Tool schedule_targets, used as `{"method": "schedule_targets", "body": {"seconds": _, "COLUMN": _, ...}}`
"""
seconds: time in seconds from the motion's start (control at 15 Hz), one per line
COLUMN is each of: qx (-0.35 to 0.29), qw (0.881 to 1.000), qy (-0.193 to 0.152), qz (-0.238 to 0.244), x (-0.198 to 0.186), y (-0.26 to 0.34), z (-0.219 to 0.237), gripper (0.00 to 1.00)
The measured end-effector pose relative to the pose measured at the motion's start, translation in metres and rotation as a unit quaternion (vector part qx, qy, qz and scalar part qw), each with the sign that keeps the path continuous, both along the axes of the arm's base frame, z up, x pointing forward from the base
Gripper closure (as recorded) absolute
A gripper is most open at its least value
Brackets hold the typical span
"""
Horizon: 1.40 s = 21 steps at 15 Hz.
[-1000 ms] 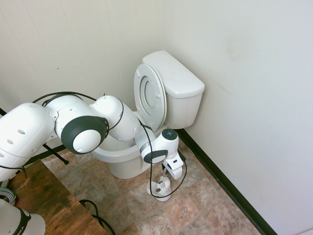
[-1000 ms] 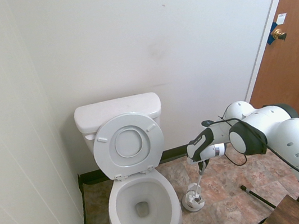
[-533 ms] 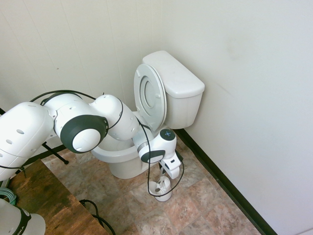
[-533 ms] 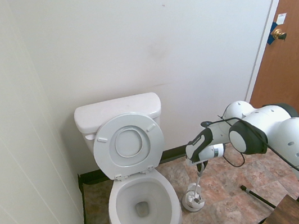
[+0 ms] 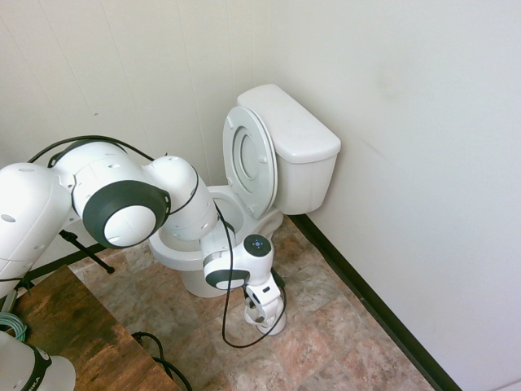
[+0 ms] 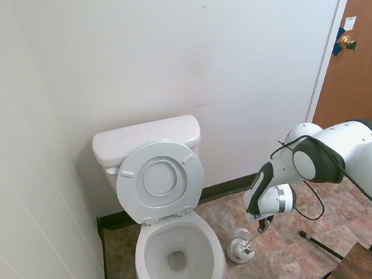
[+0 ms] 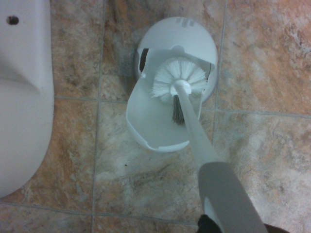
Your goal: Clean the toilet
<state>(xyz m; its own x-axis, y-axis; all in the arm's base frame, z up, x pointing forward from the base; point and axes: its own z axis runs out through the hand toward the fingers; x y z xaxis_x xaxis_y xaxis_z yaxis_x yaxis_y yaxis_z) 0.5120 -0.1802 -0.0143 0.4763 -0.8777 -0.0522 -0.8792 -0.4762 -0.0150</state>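
Note:
The white toilet (image 5: 289, 151) stands in the corner with its lid and seat raised (image 6: 160, 179) and its bowl (image 6: 176, 258) open. Beside the bowl on the floor sits a small white brush holder (image 6: 239, 250) (image 7: 182, 36). The white bristle head of the toilet brush (image 7: 177, 80) rests in the holder's open front. My gripper (image 6: 262, 225) (image 5: 259, 308) hangs low over the tiles just beside the holder, shut on the brush handle (image 7: 218, 189), which slants from the holder up to it.
The toilet's base (image 7: 22, 97) lies close beside the holder. A white wall with dark baseboard (image 5: 366, 301) runs behind. A brown door (image 6: 363, 48) stands at the right, and a wooden table (image 5: 73, 334) sits near the arm. The floor is brown tile (image 7: 262, 58).
The arm has dropped lower and swung away from the wall, bringing the gripper down near the floor. The brush handle now slants more steeply sideways, with its head still at the holder.

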Motion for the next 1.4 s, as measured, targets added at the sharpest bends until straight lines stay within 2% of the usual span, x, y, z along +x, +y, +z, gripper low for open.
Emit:
{"method": "schedule_targets", "body": {"seconds": 0.2, "qx": -0.004, "qw": 1.000, "qy": -0.013, "qz": -0.001, "x": -0.010, "y": 0.005, "z": 0.025, "gripper": 1.00}}
{"method": "schedule_targets", "body": {"seconds": 0.4, "qx": -0.010, "qw": 0.999, "qy": -0.032, "qz": 0.000, "x": -0.033, "y": 0.006, "z": 0.072, "gripper": 1.00}}
{"method": "schedule_targets", "body": {"seconds": 0.8, "qx": -0.021, "qw": 0.998, "qy": -0.063, "qz": 0.007, "x": -0.120, "y": -0.005, "z": 0.161, "gripper": 1.00}}
{"method": "schedule_targets", "body": {"seconds": 0.93, "qx": -0.023, "qw": 0.997, "qy": -0.077, "qz": 0.007, "x": -0.135, "y": -0.002, "z": 0.190, "gripper": 1.00}}
{"method": "schedule_targets", "body": {"seconds": 1.27, "qx": -0.029, "qw": 0.998, "qy": -0.058, "qz": 0.017, "x": -0.104, "y": 0.019, "z": 0.241, "gripper": 1.00}}
{"method": "schedule_targets", "body": {"seconds": 1.4, "qx": -0.023, "qw": 0.997, "qy": -0.064, "qz": 0.025, "x": -0.094, "y": 0.036, "z": 0.257, "gripper": 1.00}}
